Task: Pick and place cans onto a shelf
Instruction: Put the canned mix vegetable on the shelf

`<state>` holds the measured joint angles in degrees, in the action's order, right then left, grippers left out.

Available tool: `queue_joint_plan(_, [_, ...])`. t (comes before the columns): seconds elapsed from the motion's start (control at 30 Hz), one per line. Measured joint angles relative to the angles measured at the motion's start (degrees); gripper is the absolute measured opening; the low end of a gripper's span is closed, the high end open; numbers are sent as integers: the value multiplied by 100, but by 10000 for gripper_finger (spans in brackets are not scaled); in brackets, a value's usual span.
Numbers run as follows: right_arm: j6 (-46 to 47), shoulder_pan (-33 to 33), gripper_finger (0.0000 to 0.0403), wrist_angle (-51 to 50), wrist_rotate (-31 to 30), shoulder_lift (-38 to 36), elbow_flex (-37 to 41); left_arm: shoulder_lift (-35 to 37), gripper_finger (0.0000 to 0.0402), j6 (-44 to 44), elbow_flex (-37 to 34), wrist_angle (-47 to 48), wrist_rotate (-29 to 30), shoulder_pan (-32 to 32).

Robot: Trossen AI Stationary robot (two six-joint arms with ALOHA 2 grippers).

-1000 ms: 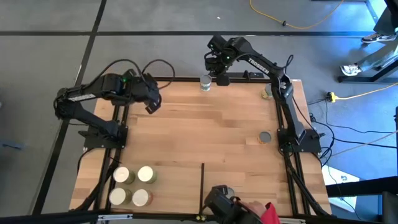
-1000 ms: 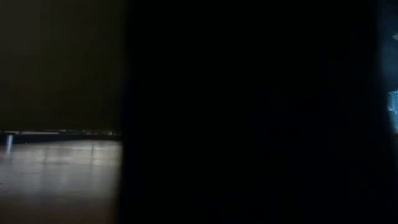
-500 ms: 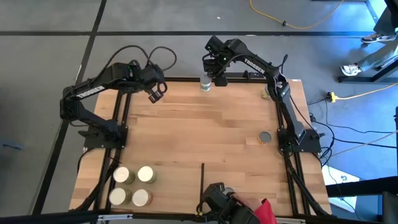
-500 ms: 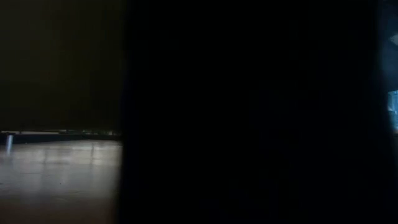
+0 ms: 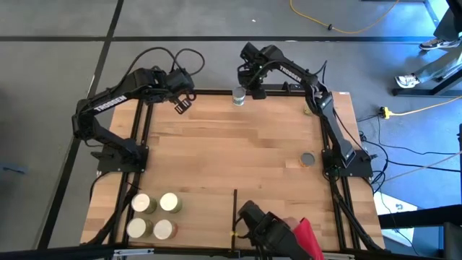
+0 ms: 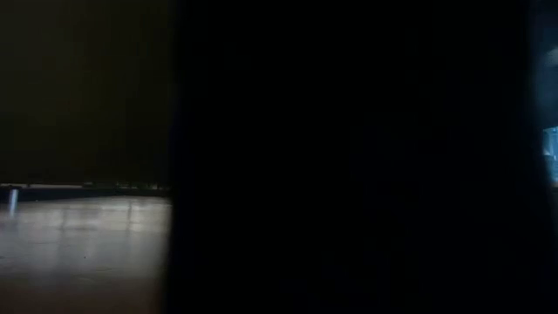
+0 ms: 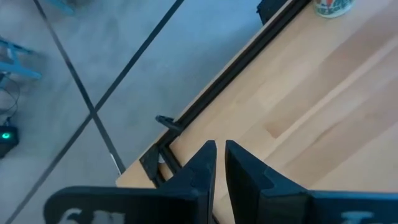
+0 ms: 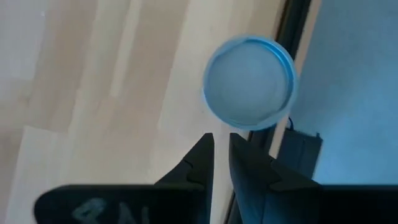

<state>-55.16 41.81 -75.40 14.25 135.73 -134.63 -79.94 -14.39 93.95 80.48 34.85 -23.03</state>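
The right gripper (image 5: 250, 85) hangs over the far edge of the wooden table (image 5: 245, 152), its two fingers (image 8: 196, 163) pressed nearly together with only a thin slit between them and nothing pinched. Just ahead of those fingertips stands a single can (image 8: 249, 82) with a round pale top, upright on the planks and right against the black frame rail (image 8: 292, 37); seen from above, this can (image 5: 239, 96) sits just beside the gripper, apart from it. The left gripper (image 5: 182, 105) hovers over the far left corner of the table, its fingers (image 7: 205, 163) likewise drawn close together (a narrow gap shows between them) and empty; the same can (image 7: 329, 6) lies well beyond its tips along the rail. Four more cans (image 5: 153, 215) stand in a tight square on the shelf section at the near left, well apart from both grippers, left of the thin black divider strip (image 5: 234, 206). A can with a grey top stands near the right arm's base. The low view is almost wholly dark.
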Motion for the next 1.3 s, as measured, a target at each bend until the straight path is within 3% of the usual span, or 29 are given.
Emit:
queue_joint_plan(0.13, [-187, 44, 53, 15, 339, 64, 0, 0, 29, 0, 0, -21, 10, 0])
queue_joint_plan(0.37, [48, 38, 53, -17, 390, 57, 0, 2, 29, 123, 0, -192, 15, -8])
queue_joint_plan(0.5, [-15, 40, 51, -518, 384, 13, -23, -71, 29, 1517, 0, -666, -355, -85])
queue_joint_plan(0.8, [245, 39, 25, -986, 395, -761, -33, -920, 29, 4952, -2, -2216, -2587, -760])
queue_joint_plan(0.93, [526, 40, 23, -1005, 388, -1261, -33, -1427, 29, 6162, -2, -3023, -3222, -1078])
queue_joint_plan(1.1, [691, 38, 24, -999, 360, -1909, -33, -1973, 29, 6794, -2, -4030, -3583, -1304])
queue_joint_plan(1.3, [695, 40, 24, -984, 348, -2502, -35, -2434, 28, 7326, -2, -4066, -3715, -1431])
